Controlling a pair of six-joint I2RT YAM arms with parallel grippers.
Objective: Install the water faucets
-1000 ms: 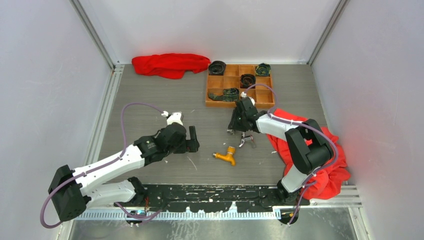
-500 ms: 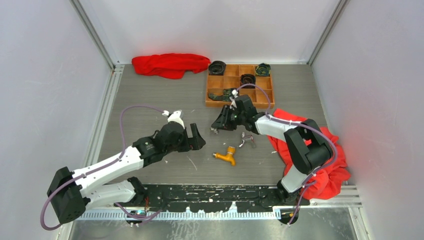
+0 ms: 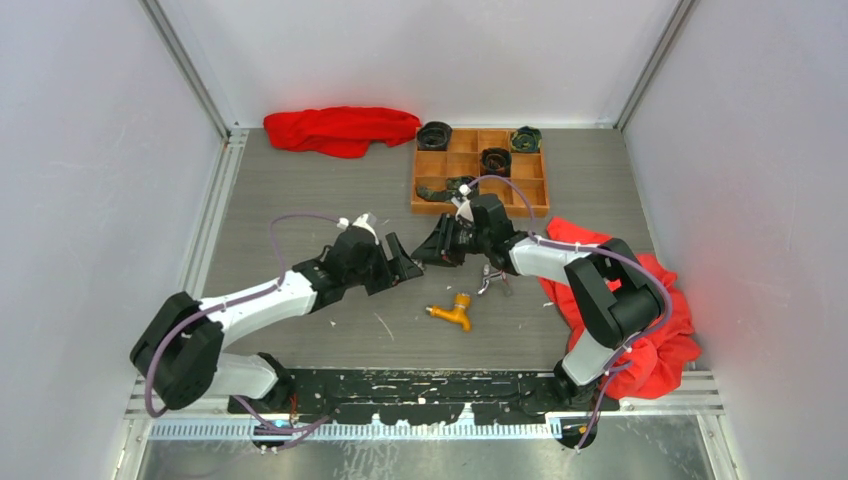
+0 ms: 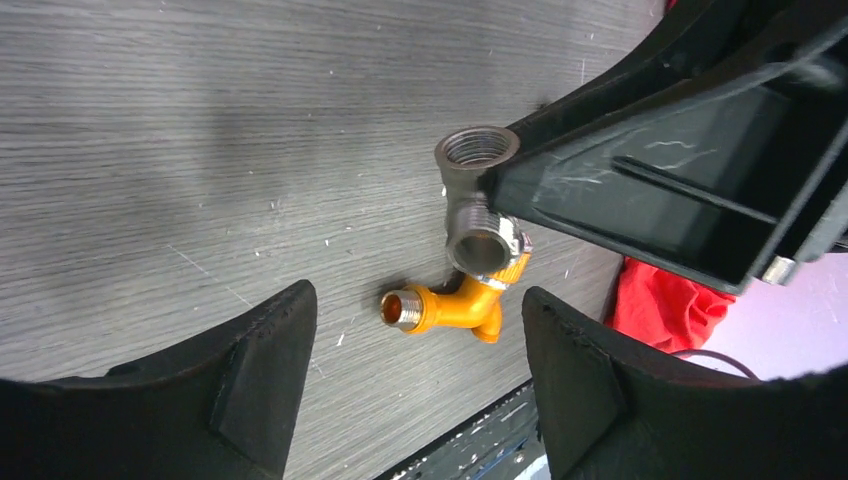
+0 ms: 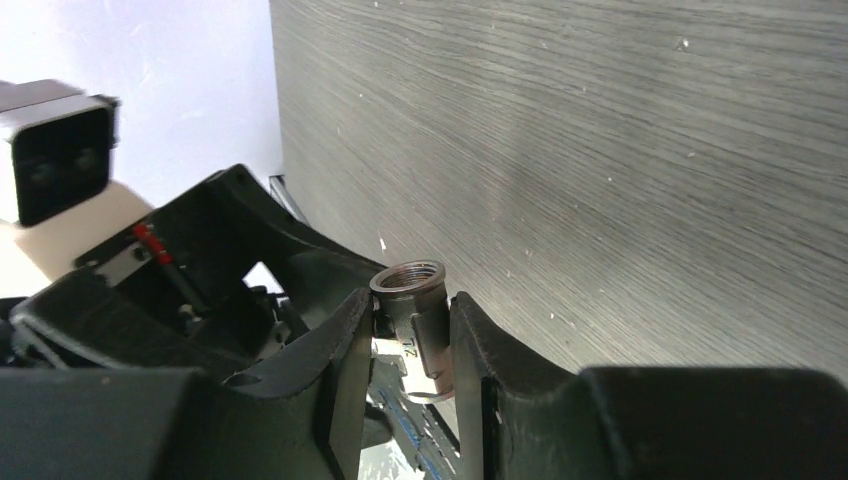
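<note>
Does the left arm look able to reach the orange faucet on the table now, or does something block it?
Probably yes. The left gripper is open and the orange faucet lies untouched on the table close beyond it. Only the grey fitting in the right gripper sits near that path.

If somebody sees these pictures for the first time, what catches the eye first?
The right gripper holds a grey threaded pipe fitting over the middle of the table, facing the open left gripper. Near it, an orange faucet lies on the surface. A red cloth lies at the far edge, a second red cloth at the near right.
</note>
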